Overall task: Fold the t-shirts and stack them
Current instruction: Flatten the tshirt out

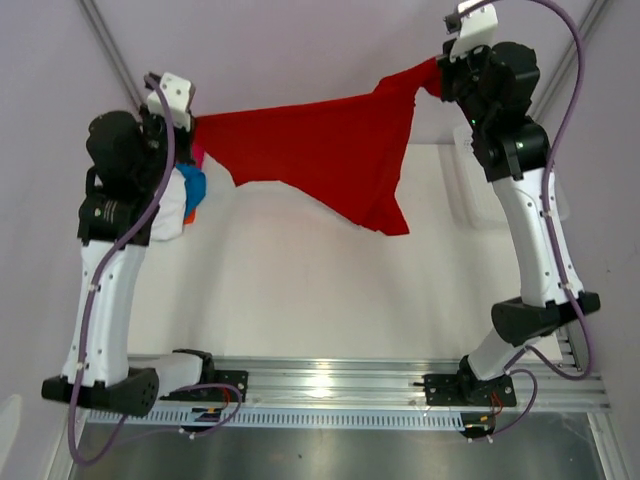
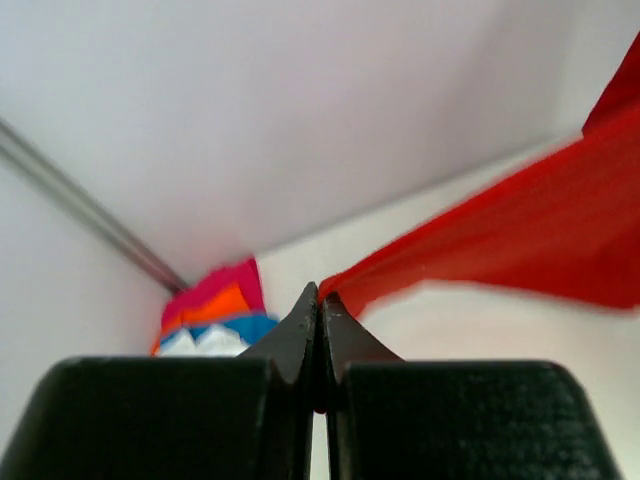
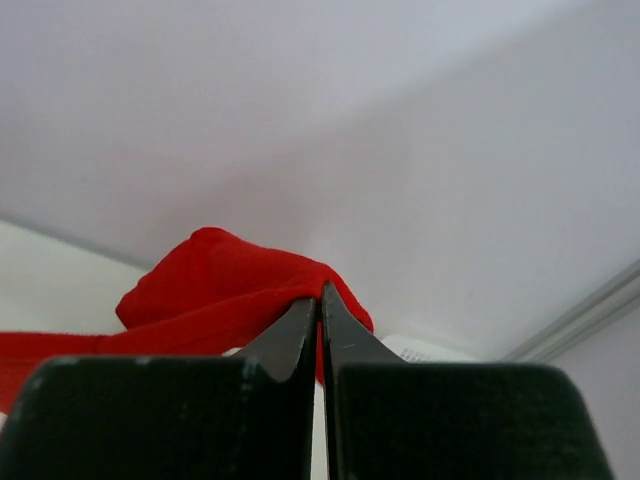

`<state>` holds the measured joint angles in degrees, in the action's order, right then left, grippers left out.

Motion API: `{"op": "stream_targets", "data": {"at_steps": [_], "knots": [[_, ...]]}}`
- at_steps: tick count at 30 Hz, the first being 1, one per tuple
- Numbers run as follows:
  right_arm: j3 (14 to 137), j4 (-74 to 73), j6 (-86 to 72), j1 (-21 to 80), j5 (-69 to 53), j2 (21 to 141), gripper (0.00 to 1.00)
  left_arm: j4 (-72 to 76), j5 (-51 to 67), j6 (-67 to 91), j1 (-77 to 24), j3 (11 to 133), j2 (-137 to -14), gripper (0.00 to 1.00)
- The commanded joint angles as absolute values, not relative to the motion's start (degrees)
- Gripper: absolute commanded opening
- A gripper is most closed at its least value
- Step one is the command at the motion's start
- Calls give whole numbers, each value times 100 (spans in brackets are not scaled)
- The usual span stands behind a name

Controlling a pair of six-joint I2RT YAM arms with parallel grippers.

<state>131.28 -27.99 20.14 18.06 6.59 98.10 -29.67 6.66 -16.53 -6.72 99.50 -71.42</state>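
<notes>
A large bright red t-shirt [image 1: 320, 150] hangs stretched in the air between my two grippers, its lower corner drooping toward the table. My left gripper [image 1: 192, 122] is shut on its left end; the left wrist view shows the jaws closed on red cloth [image 2: 520, 230]. My right gripper [image 1: 440, 72] is shut on its right end, with red cloth [image 3: 230, 280] bunched at the closed jaws. A pile of white, blue, orange and pink t-shirts [image 1: 185, 195] lies at the far left, partly hidden by my left arm; it also shows in the left wrist view [image 2: 215, 315].
The white table [image 1: 300, 290] lies under the shirt. A white basket [image 1: 468, 185] stands at the far right behind my right arm. The lilac back wall [image 1: 300, 60] is close behind both grippers. A metal rail [image 1: 340, 385] runs along the near edge.
</notes>
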Motion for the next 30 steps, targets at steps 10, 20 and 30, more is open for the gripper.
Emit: {"op": "stream_targets", "data": {"at_steps": [10,20,30], "knots": [[12630,-4104,1134,1802,-97,7043,0,-4974,466,-1863,-677,10177,-4009,0],[13738,-4817,1072,1802,334,6951,0,-6442,387,-1872,-677,12146,-4472,0],[12341,-4351,1546,1696,220,8276,0,-6521,808,-2460,-703,11189,-6484,0]]}}
